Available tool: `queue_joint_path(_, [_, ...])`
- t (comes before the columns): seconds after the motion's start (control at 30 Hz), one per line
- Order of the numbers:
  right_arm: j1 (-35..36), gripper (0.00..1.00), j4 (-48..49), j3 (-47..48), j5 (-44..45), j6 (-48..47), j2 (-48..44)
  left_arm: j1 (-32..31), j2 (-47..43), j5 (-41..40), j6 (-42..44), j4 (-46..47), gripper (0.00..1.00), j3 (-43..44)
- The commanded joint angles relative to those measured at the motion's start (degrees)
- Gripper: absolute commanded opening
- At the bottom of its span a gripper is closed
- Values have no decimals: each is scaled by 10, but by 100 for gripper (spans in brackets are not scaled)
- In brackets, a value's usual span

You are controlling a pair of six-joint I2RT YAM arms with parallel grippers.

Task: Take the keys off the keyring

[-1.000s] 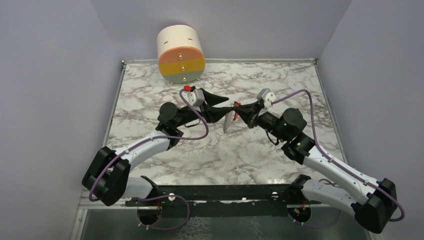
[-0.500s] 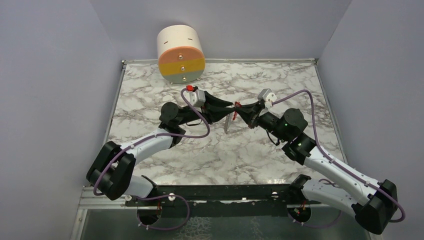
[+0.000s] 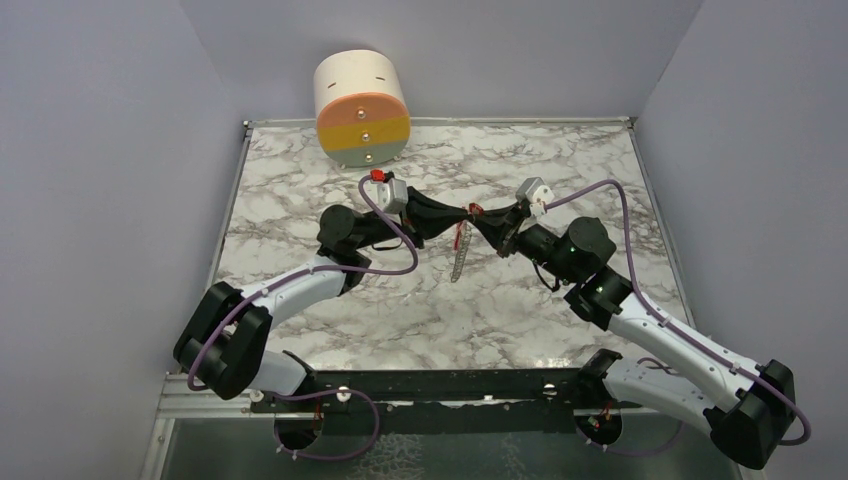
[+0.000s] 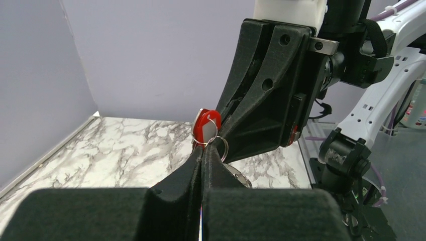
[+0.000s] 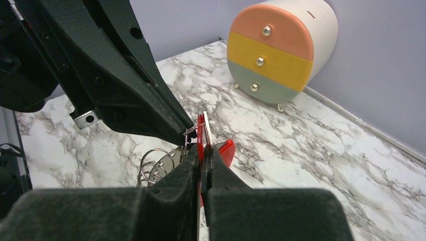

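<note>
Both grippers meet tip to tip above the middle of the marble table point(image 3: 330, 170). My left gripper point(image 3: 458, 213) is shut on a thin metal keyring point(image 4: 221, 147); its fingertips point(image 4: 203, 153) are pressed together. My right gripper point(image 3: 484, 218) is shut on a red-headed key point(image 5: 203, 131), which also shows in the left wrist view point(image 4: 207, 125). A silver key or chain point(image 3: 459, 254) slants down to the left from the joined tips. More silver rings point(image 5: 150, 169) dangle beside the right fingers point(image 5: 186, 165).
A round three-drawer box point(image 3: 361, 108) in orange, yellow and green lies at the back left of the table; it also shows in the right wrist view point(image 5: 279, 49). Purple walls enclose the table on three sides.
The left gripper has closed in on the right gripper's tip and shut on the ring. The hanging silver piece still slants down to the left but hangs lower.
</note>
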Motion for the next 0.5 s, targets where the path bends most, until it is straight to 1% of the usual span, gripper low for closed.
queue_joint_path(0.0, [0,1,19,16,4,-4,-5,-1,-3,22,-22,43,0,-9])
queue_joint_path(0.13, [0,1,19,18,1,-2,-3,-1,-3,8,-26,51,0,-15])
queue_joint_path(0.33, [0,1,14,16,7,-4,-3,-1,-26,-22,-20,56,0,-20])
queue_joint_path(0.47, [0,1,9,18,15,-9,-3,-1,-58,-22,-4,28,0,-21])
